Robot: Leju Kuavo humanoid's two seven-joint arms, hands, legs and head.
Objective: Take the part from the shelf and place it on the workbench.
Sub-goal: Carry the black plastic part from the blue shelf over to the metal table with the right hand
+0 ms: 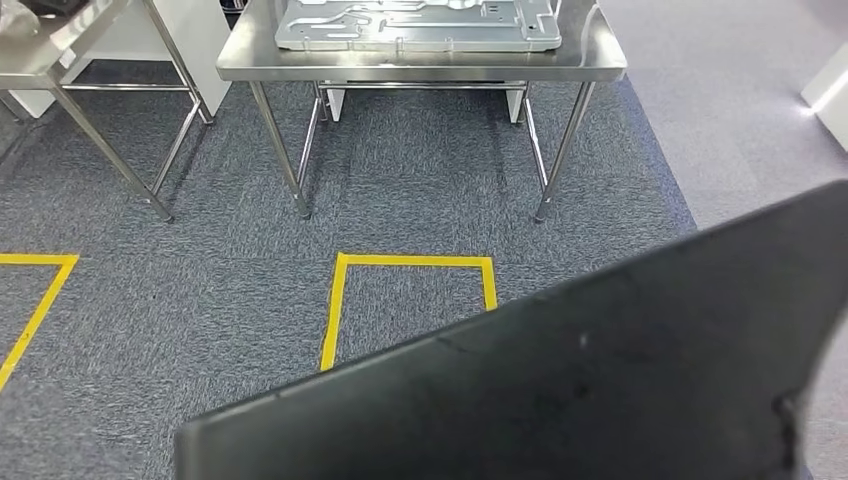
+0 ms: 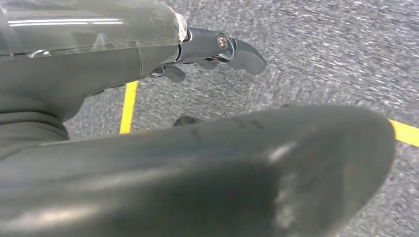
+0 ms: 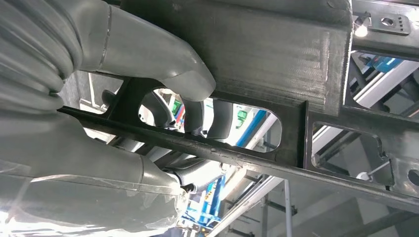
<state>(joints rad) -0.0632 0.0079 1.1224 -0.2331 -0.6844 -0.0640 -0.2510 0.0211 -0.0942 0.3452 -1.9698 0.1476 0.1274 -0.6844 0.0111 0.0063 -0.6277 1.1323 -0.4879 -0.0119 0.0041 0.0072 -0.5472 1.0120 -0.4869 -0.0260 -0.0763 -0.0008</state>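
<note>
- The part (image 1: 560,390) is a big flat dark panel, carried tilted across the lower part of the head view. It's off the shelf and not yet on anything, with the carpet (image 1: 420,190) under it.
- My guess on why it's held low and out in front: it's wide, only the right hand holds it, and carrying it like this keeps the workbench (image 1: 420,62) visible over its top edge.
- Right hand (image 3: 163,98) is grasping the part. In the right wrist view the thumb presses on one face while the darker fingers (image 3: 197,118) hook through an oblong cutout and curl round the bar along its edge — a solid clamp, not a loose rest.
- Left hand (image 2: 212,54) is open and empty. In the left wrist view its own rounded thumb (image 2: 222,168) lies just beside the dark fingers, which stick out over the carpet. They look fairly straight, and the hand is neither gripping the part nor supporting it from the side.
- Beyond the hands, the workbench already carries a silver metal plate (image 1: 420,25), so the drop spot may be tight — that's a judgement, though.
- A yellow taped square (image 1: 410,290) sits on the floor between the part and the bench, probably the standing mark.
</note>
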